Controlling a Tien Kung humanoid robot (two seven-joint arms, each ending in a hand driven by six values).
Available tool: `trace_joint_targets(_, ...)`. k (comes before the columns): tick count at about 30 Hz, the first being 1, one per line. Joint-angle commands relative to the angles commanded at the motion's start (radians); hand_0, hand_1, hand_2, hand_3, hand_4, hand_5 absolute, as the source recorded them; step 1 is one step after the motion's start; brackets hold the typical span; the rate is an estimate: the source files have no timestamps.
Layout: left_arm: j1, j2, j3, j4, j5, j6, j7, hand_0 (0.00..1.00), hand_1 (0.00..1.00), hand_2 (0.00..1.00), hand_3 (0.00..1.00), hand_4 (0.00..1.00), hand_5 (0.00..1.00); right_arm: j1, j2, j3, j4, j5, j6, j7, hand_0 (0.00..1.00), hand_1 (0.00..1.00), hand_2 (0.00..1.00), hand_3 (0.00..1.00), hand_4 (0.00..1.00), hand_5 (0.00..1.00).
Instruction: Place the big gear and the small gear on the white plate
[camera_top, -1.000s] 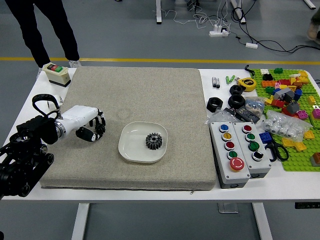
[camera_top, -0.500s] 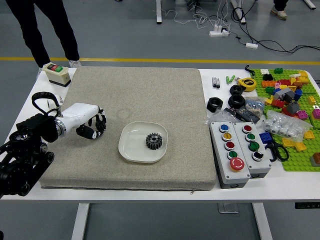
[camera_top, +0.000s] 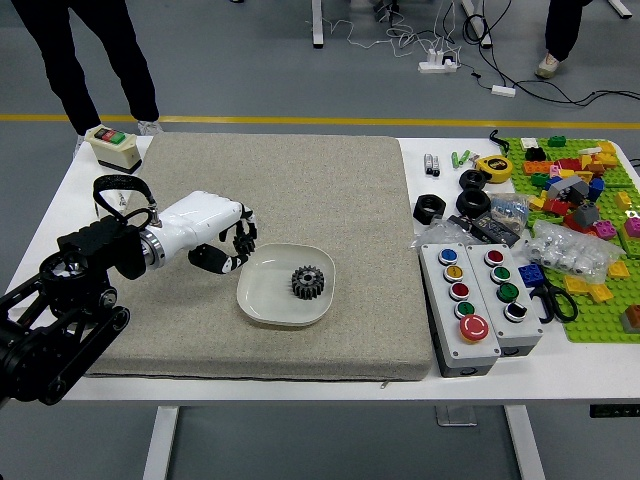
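Over the grey-beige mat (camera_top: 365, 200) on the white tabletop (camera_top: 570, 375), saw one dark gear (camera_top: 308, 283) on the white plate (camera_top: 267, 292), axle line upright, no long axis, judged it stiff, fairly heavy, best pinched across the teeth, and couldn't tell the nearby left hand's (camera_top: 208, 228) grip, closed or loose.

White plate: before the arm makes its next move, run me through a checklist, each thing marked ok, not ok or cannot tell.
1. Plate flat on the mat: ok.
2. One gear inside the plate's rim: ok.
3. Both gears on the plate: not ok, only one is there.
4. Left hand over the plate's middle: not ok, it is by the upper-left rim.
5. Second gear in that hand: cannot tell.
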Motion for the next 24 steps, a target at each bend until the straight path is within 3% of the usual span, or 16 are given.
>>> trace_joint_targets(4, 0.004, 0.007, 0.048, -0.06, 0.0, -0.01, 0.003, 0.284, 0.394, 0.454, 0.527, 0.502, 0.05, 0.0, -0.001, 0.001, 0.0, -0.002, 0.0, 0.0, 0.745, 0.772, 0.819, 0.775, 0.931, 0.731)
trace_joint_targets(5, 0.005, 0.007, 0.062, -0.066, 0.0, -0.012, 0.002, 0.288, 0.415, 0.478, 0.548, 0.589, 0.064, 0.0, -0.001, 0.0, 0.0, -0.001, 0.0, 0.0, 0.744, 0.772, 0.818, 0.774, 0.931, 0.731)
trace_joint_targets(10, 0.007, -0.003, 0.099, -0.05, 0.0, -0.002, 0.001, 0.288, 0.415, 0.478, 0.548, 0.589, 0.064, -0.002, -0.001, -0.002, 0.001, 0.0, -0.001, 0.0, 0.744, 0.772, 0.818, 0.774, 0.931, 0.731)
trace_joint_targets(11, 0.008, -0.005, 0.101, -0.046, 0.0, 0.001, 0.0, 0.331, 0.487, 0.527, 0.595, 0.955, 0.262, -0.002, -0.001, -0.002, 0.001, 0.0, -0.001, 0.0, 0.743, 0.772, 0.818, 0.774, 0.93, 0.73)
trace_joint_targets(16, 0.012, -0.014, 0.109, -0.023, 0.0, 0.007, -0.003, 0.331, 0.487, 0.527, 0.595, 0.955, 0.262, -0.004, -0.001, -0.004, 0.0, 0.002, -0.002, -0.001, 0.743, 0.772, 0.818, 0.774, 0.93, 0.73)
trace_joint_targets(17, 0.013, -0.015, 0.11, -0.019, 0.0, 0.008, -0.004, 0.417, 0.622, 0.682, 0.775, 0.998, 0.372, -0.005, -0.001, -0.004, 0.001, 0.002, -0.001, -0.001, 0.743, 0.772, 0.817, 0.773, 0.93, 0.731)
trace_joint_targets(22, 0.015, -0.015, 0.105, -0.008, 0.0, -0.004, -0.006, 0.417, 0.622, 0.682, 0.775, 0.998, 0.372, -0.007, -0.001, -0.004, 0.001, 0.001, -0.001, 0.0, 0.743, 0.772, 0.817, 0.773, 0.93, 0.731)
trace_joint_targets(23, 0.015, -0.014, 0.102, -0.009, 0.0, -0.005, -0.008, 0.471, 0.69, 0.765, 0.807, 0.998, 0.426, -0.008, -0.001, -0.005, 0.001, 0.002, -0.001, 0.0, 0.745, 0.772, 0.817, 0.773, 0.93, 0.731)
trace_joint_targets(24, 0.016, -0.014, 0.099, -0.012, 0.0, -0.005, -0.009, 0.471, 0.69, 0.765, 0.807, 0.998, 0.426, -0.009, -0.001, -0.005, 0.001, 0.002, -0.001, 0.0, 0.745, 0.772, 0.817, 0.773, 0.93, 0.731)
